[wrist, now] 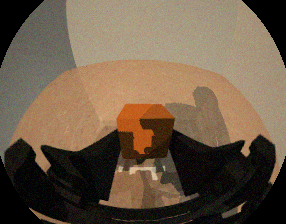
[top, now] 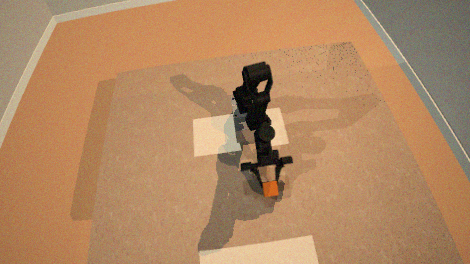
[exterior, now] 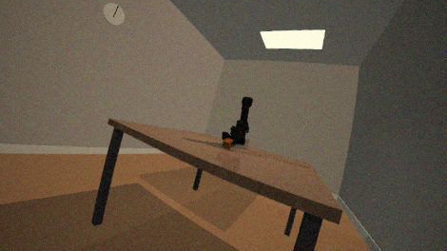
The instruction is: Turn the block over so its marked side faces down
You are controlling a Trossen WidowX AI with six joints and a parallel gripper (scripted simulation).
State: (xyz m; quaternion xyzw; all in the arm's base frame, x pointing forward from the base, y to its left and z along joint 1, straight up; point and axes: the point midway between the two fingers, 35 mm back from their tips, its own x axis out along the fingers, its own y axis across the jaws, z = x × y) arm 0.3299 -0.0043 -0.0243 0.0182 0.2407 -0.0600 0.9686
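Note:
The orange block point(top: 270, 189) point(exterior: 227, 144) point(wrist: 130, 120) is small and box-shaped, partly in dark shadow in the wrist view. No marked side can be made out on it. My gripper point(top: 270, 183) point(wrist: 144, 131) is shut on the block, with one finger against each of two opposite sides. The block sits at the fingertips, low over the brown table point(top: 150, 205) point(exterior: 271, 173). Whether its underside touches the table cannot be told from these views.
The black arm point(top: 256, 107) point(exterior: 244, 114) rises behind the block. Pale rectangles point(top: 212, 137) lie across the table top near the arm's base and at the lower edge of the top view. Shadows of the arm spread to both sides.

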